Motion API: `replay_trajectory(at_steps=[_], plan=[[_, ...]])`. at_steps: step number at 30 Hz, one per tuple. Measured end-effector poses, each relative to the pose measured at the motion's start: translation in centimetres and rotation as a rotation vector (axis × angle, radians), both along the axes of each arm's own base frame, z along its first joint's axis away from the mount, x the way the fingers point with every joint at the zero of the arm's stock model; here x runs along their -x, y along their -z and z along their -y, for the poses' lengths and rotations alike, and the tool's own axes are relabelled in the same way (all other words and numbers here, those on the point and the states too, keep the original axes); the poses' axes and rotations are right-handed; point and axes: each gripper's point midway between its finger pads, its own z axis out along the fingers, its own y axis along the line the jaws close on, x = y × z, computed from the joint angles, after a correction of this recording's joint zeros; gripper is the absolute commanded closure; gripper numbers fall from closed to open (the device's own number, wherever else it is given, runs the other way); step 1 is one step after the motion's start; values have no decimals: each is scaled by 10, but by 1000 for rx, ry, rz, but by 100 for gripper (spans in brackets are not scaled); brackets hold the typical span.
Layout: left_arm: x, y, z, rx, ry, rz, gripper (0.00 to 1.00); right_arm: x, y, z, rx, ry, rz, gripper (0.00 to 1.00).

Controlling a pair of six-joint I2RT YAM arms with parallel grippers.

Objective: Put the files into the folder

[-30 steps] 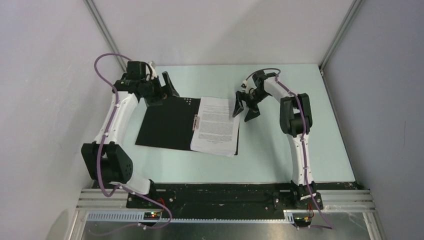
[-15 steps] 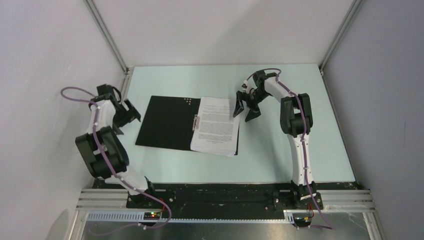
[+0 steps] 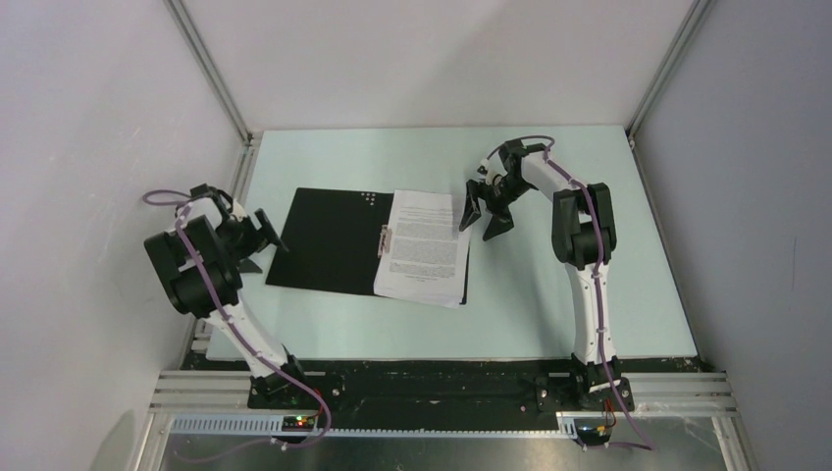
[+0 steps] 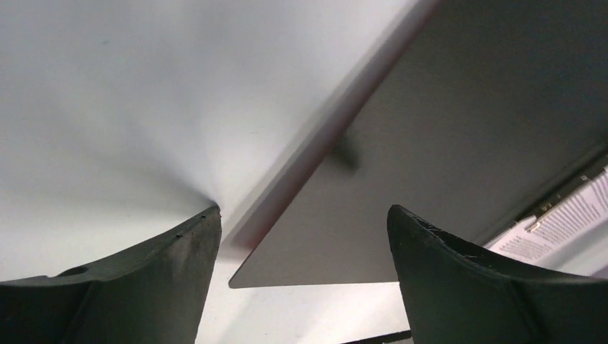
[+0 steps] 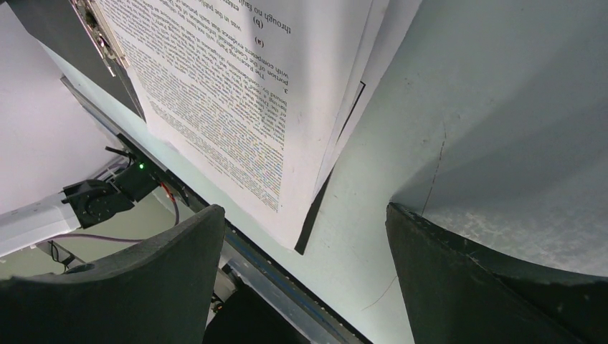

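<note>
My left arm folded tight at the worktop's left edge, left hand spread wide, empty, near the folder, right hand parted, empty, beside the files' right edge.

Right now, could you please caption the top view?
Papers rest on the open folder between left arm and right arm, jaws open.

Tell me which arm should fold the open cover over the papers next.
Left, probably. The left pincer, open, sits at the free left edge of the open folder, whose corner shows between its jaws in the wrist view. The right pincer, also open, is beside the files, away from that edge.
</note>
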Motion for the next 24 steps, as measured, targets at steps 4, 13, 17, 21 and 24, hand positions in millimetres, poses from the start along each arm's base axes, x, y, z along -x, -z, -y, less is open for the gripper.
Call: replay_trajectory(at_steps=[4,13,17,21,24], plan=[[-5,-4,16,94,24,58,13,0,0,0,0,0,0,13],[0,-14,56,219,90,112,14,0,0,0,0,0,0,13],[-5,-35,67,216,130,180,15,0,0,0,1,-1,0,13],[-12,-72,82,204,183,297,15,0,0,1,6,2,-4,13],[-14,-98,104,219,243,373,15,-2,0,5,8,11,-2,13]])
